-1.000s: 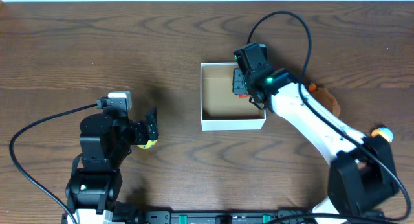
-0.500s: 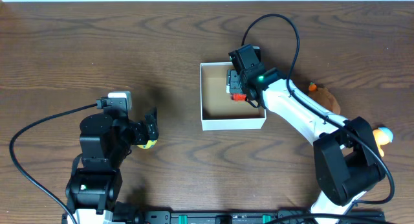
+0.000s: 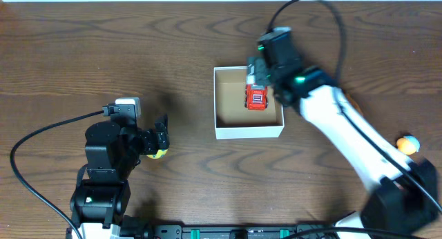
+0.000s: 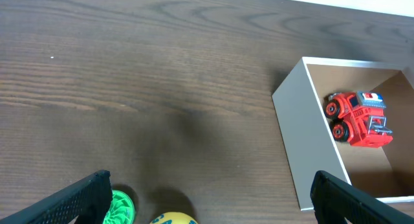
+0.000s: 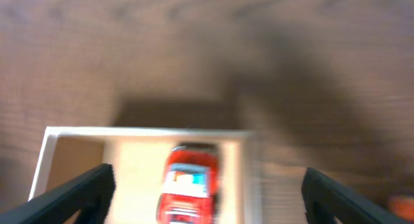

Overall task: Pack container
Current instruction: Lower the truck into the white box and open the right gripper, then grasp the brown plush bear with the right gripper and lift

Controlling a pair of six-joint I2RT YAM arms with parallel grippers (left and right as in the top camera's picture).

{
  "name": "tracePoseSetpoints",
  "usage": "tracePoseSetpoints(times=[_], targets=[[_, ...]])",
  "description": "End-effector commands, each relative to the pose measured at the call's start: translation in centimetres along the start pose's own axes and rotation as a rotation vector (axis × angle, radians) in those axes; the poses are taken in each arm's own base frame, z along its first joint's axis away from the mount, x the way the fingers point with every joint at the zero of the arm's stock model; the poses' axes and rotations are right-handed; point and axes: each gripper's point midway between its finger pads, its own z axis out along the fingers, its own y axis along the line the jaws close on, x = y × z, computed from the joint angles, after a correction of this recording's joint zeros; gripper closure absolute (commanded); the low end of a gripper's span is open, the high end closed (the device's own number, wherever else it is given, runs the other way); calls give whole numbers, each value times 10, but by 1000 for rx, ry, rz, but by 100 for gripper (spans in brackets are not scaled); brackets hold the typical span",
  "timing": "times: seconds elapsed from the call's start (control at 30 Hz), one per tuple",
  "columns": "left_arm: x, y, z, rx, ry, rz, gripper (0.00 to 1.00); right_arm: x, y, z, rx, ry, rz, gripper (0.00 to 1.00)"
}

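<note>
Left fingers (image 4: 84,197) and right fingers (image 5: 81,190) gape empty; blurred red truck (image 5: 189,185) in container (image 5: 149,131).

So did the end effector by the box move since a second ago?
Yes. The right end effector has drawn back from inside the container toward its far wall, leaving the red truck in it.

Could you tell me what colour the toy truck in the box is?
The truck is mainly red, clearest in the left wrist view.
</note>
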Motion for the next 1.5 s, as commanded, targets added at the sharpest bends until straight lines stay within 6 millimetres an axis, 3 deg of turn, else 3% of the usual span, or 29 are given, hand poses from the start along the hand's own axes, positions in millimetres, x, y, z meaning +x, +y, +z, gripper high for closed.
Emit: tracePoseSetpoints(times=[0.0,0.13,0.23,0.4,0.77,0.87,1.13,1.23,1.33,1.47], targets=[[-13,-4,-5,12,-30,0,2,-38,-65,-43,127,-96,108,1],[-13,-4,-5,12,-29,0,2,-8,-144,-55,246,52,295,1],[-13,-4,-5,12,-30,0,2,24,-184,-51,282,196,375,1],[-13,-4,-5,12,-30,0,2,69,-214,-28,276,375,297,1],[-13,-4,-5,12,-30,0,2,127,-223,21,277,594,187,1],[-13,-4,-5,12,-30,0,2,135,-224,32,279,623,187,6],[-13,-4,-5,12,-30,0,2,142,-225,38,281,645,186,65],[-13,-4,-5,12,-30,0,2,141,-225,39,280,642,185,79],[-13,-4,-5,13,-30,0,2,135,-224,38,278,625,186,89],[-13,-4,-5,13,-30,0,2,109,-215,30,260,551,167,92]])
